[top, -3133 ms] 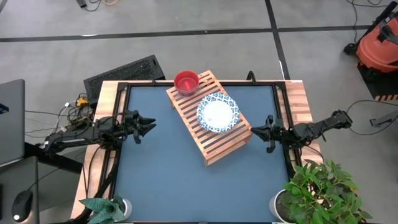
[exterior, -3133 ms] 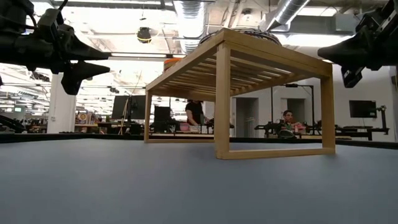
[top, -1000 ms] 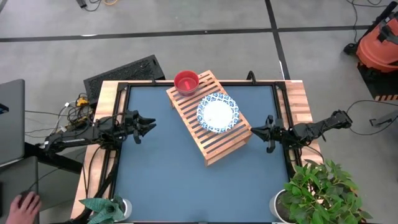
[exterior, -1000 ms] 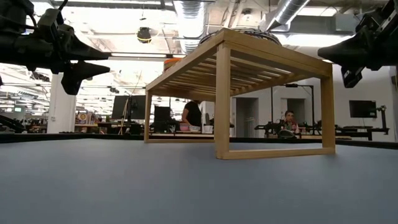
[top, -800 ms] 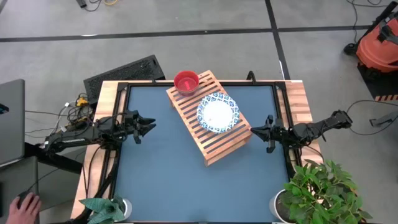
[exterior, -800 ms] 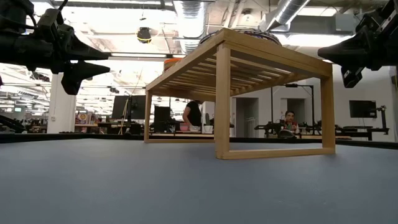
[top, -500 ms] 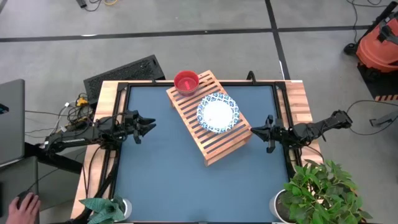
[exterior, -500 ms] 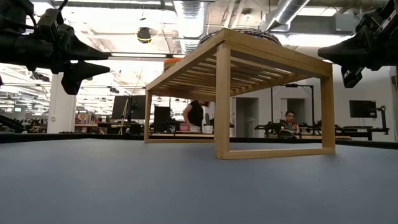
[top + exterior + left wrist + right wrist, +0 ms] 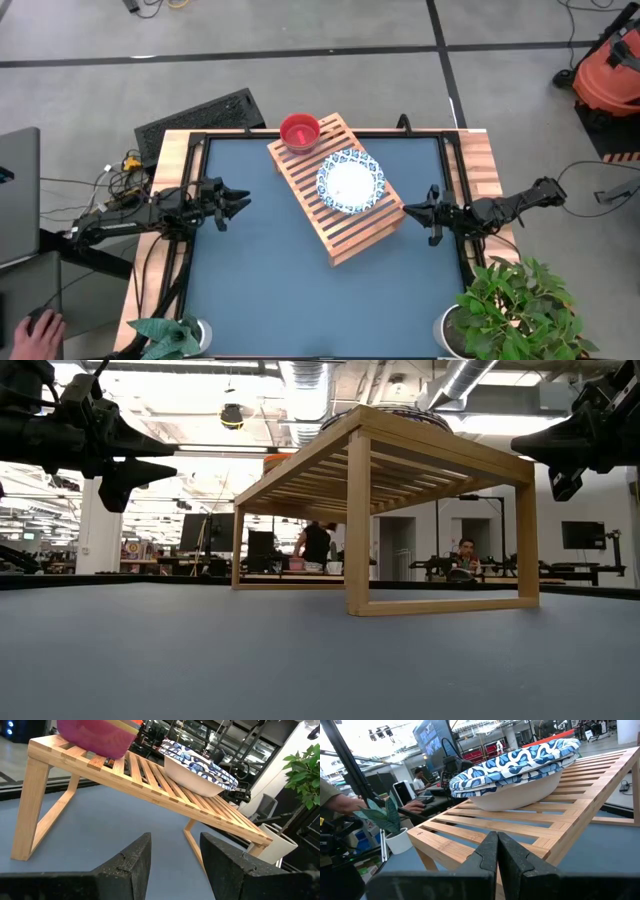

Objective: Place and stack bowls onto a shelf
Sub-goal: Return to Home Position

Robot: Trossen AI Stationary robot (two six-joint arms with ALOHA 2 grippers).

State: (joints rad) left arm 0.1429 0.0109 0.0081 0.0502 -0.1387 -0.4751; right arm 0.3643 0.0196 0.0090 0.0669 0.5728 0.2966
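The light-wood slatted shelf [image 9: 336, 190] stands aslant on the blue tabletop, toward the far side. At its far end sits a stack of small bowls with the red one [image 9: 299, 131] on top. The left wrist view shows that stack's purple bottom bowl [image 9: 95, 735]. Stacked white dishes with blue patterned rims [image 9: 349, 181] rest on the slats at the middle. My left gripper [image 9: 240, 200] hovers open at the table's left edge, pointing level at the shelf. My right gripper [image 9: 408, 211] hovers shut at the right edge, just off the shelf's near right corner.
Potted plants stand at the near right corner [image 9: 515, 310] and the near left corner [image 9: 165, 335]. A person's hand [image 9: 35, 326] rests on a mouse beyond the table's left side. Bare blue tabletop [image 9: 260, 290] lies in front of the shelf.
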